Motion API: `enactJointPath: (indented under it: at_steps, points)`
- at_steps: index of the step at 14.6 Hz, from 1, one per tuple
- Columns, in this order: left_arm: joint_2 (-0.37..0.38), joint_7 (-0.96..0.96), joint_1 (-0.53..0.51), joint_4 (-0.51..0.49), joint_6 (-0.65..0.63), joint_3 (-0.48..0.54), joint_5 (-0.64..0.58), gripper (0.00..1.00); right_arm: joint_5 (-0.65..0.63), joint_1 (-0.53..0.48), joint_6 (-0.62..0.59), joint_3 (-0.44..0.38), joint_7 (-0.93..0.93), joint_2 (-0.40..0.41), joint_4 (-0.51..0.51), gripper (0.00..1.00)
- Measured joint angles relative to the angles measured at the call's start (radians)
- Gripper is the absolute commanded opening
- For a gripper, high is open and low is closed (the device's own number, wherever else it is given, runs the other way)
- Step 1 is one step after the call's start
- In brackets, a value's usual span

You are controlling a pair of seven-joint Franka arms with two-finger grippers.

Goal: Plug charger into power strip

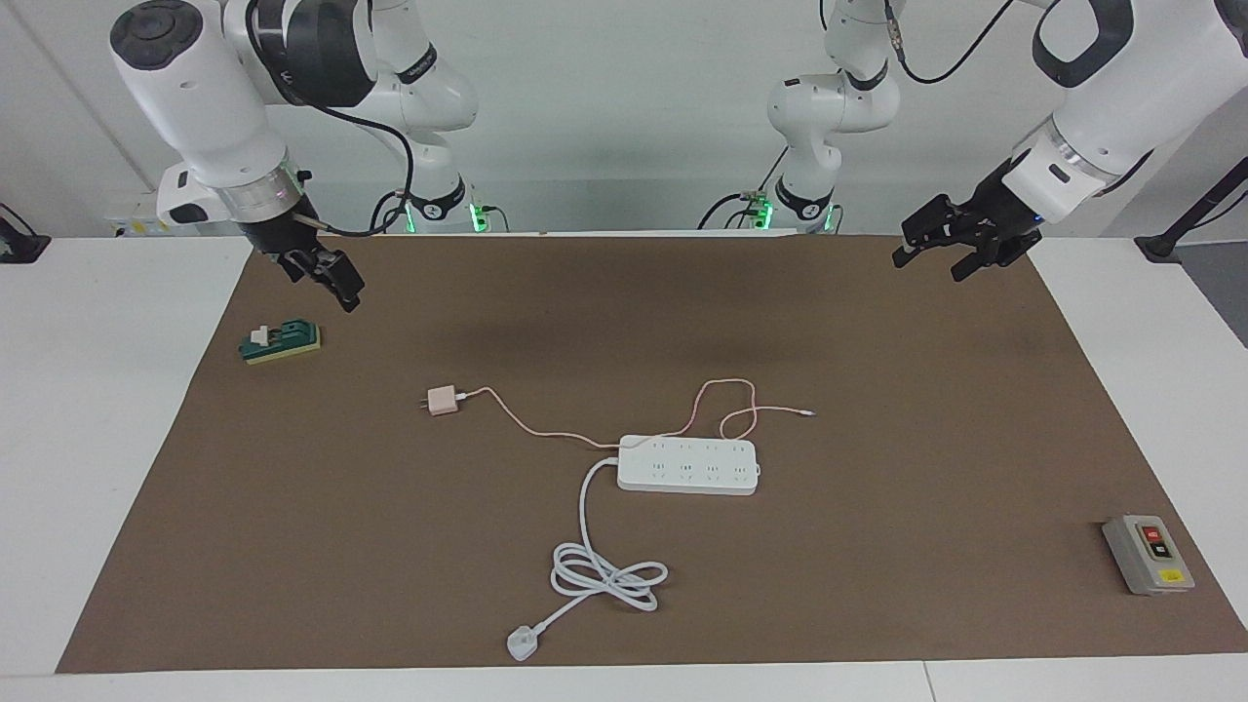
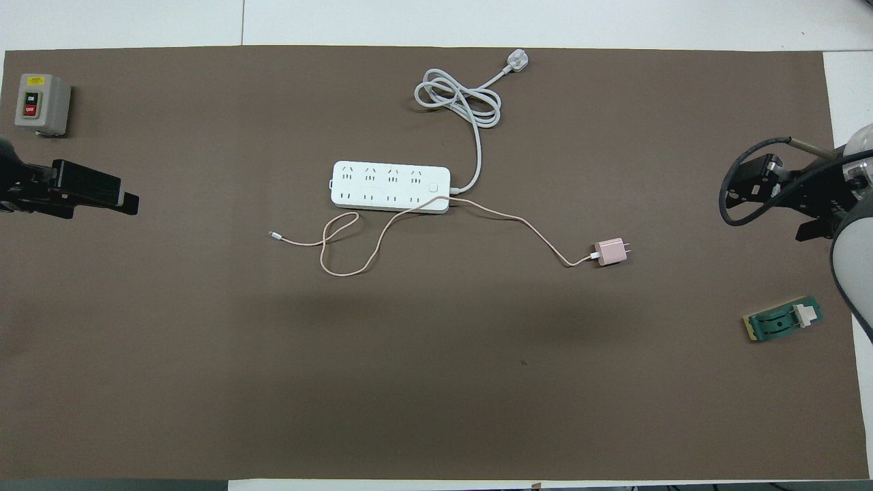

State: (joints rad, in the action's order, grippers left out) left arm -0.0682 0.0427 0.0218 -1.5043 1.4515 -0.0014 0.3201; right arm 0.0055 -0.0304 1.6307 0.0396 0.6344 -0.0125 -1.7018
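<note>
both claws up over the mat's ends, holding nothing
left gripper (image 1: pixel 934 250) spread; right gripper (image 1: pixel 336 283) spread though seen edge-on, charger (image 1: pixel 444 401) lying well apart below it, unplugged from power strip (image 1: pixel 687 465).

In the facing view the power strip (image 1: pixel 687 466) lies just below the middle of the frame on the mat (image 1: pixel 877 604) that covers the worktop (image 1: pixel 88 468), its cord (image 1: pixel 604 570) coiled lower down and ending in a plug (image 1: pixel 522 643) near the bottom edge. The charger (image 1: pixel 443 401) sits up and to the left of the strip, well apart from it, its cable (image 1: pixel 726 405) trailing along the strip's upper side and looping above it. A switch block (image 1: pixel 281 341) lies at middle left and a button box (image 1: pixel 1148 555) at lower right, while the right claw (image 1: pixel 322 273) hangs at upper left and the left claw (image 1: pixel 951 249) at upper right, both over the mat's top edge.
</note>
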Motion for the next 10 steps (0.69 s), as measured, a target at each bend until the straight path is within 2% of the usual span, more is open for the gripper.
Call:
enactJointPath:
  at_steps: [4, 7, 10]
  points:
    - [-0.003, -0.006, 0.003, 0.022, -0.003, -0.013, 0.035, 1.0, 0.013, 0.002, 0.03, 0.003, 0.146, -0.013, -0.031, 1.0]
    - [-0.021, -0.011, -0.001, 0.022, 0.008, -0.008, 0.196, 1.0, 0.013, 0.018, 0.076, 0.008, 0.238, -0.035, -0.09, 1.0]
    - [-0.071, -0.011, -0.002, 0.022, 0.052, -0.004, 0.329, 1.0, 0.013, 0.027, 0.092, 0.01, 0.261, -0.065, -0.153, 1.0]
